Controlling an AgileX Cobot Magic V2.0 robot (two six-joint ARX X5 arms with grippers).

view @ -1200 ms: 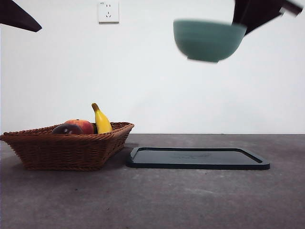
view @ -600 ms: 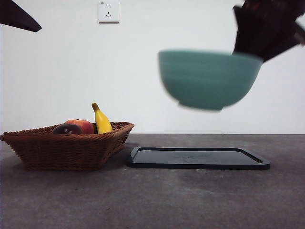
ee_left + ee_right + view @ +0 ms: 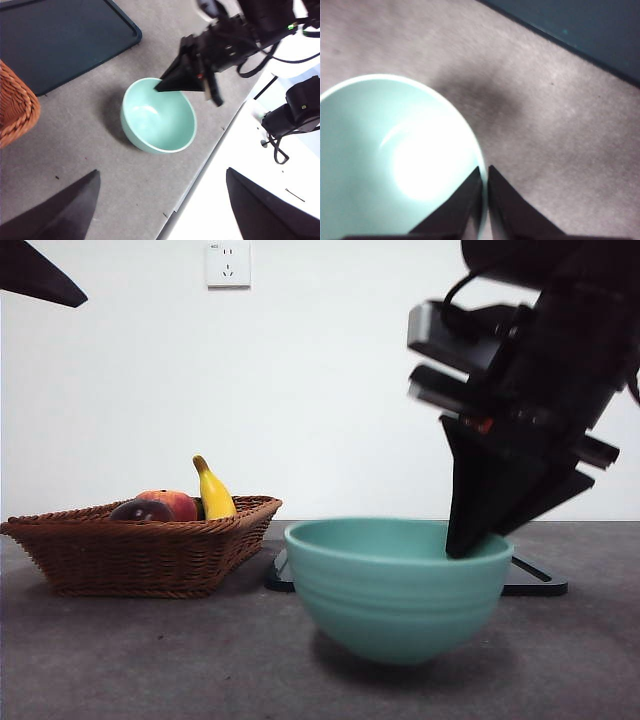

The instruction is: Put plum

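The dark purple plum point(image 3: 140, 510) lies in the brown wicker basket point(image 3: 140, 555) at the left, next to a red-orange peach point(image 3: 178, 503) and a yellow banana point(image 3: 213, 492). My right gripper point(image 3: 470, 545) is shut on the rim of a teal bowl point(image 3: 395, 585), one jaw inside and one outside. The bowl is empty and down at the table surface in front of the dark tray point(image 3: 540, 583). The right wrist view shows the same grip point(image 3: 485, 185) on the bowl point(image 3: 385, 160). My left gripper point(image 3: 161, 172) is open and empty, high above the bowl point(image 3: 157, 122).
The dark tray point(image 3: 60, 40) lies flat behind the bowl, to the right of the basket point(image 3: 15, 115). The table's edge point(image 3: 200, 175) runs close by the bowl. The left arm shows as a black tip point(image 3: 35, 275) at the top left corner.
My right gripper has come down and toward the camera with the teal bowl, from high above the tray to the table surface in front of it. The basket and fruit have not moved.
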